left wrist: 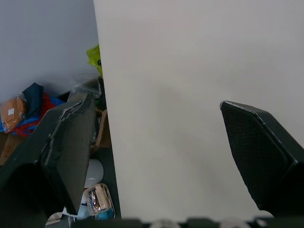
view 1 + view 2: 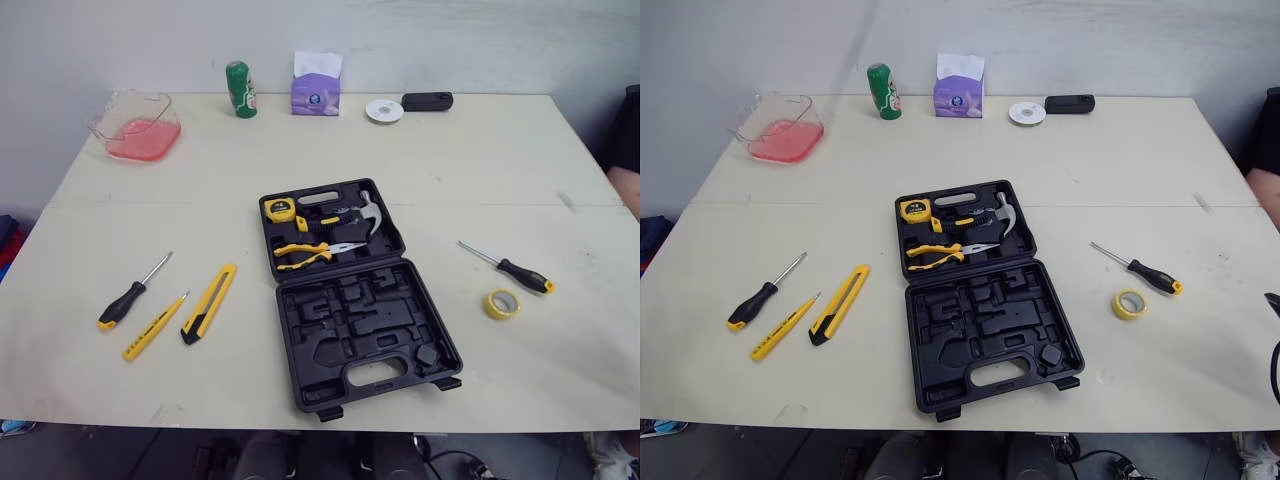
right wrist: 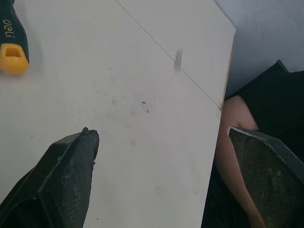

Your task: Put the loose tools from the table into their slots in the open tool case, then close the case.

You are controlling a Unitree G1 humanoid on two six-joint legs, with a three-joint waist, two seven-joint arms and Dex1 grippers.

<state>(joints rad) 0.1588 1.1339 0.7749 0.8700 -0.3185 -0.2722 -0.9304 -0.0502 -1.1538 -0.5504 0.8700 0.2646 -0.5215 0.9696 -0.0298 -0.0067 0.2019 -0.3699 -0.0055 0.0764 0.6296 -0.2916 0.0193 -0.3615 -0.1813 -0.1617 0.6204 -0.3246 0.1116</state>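
The black tool case [image 2: 355, 290] lies open mid-table. Its far half holds a tape measure [image 2: 279, 209], pliers [image 2: 305, 254] and a hammer [image 2: 366, 214]; its near half is bare moulding with a handle. To its left lie a black-and-yellow screwdriver [image 2: 128, 298], a slim yellow screwdriver [image 2: 153, 327] and a yellow utility knife [image 2: 209, 302]. On its right are another screwdriver [image 2: 510, 268] and a yellow tape roll [image 2: 502, 303]. My left gripper [image 1: 161, 156] stands open over the table's left edge, holding nothing. My right gripper [image 3: 166, 175] is open near the table's right edge, beside the screwdriver's handle end [image 3: 12, 42].
Along the far edge stand a clear tub of pink liquid [image 2: 137, 125], a green can [image 2: 240, 89], a tissue box [image 2: 316, 85], a white disc [image 2: 384, 110] and a black device [image 2: 427, 101]. A person [image 2: 628, 170] sits at the table's right edge. Clutter lies on the floor left [image 1: 28, 109].
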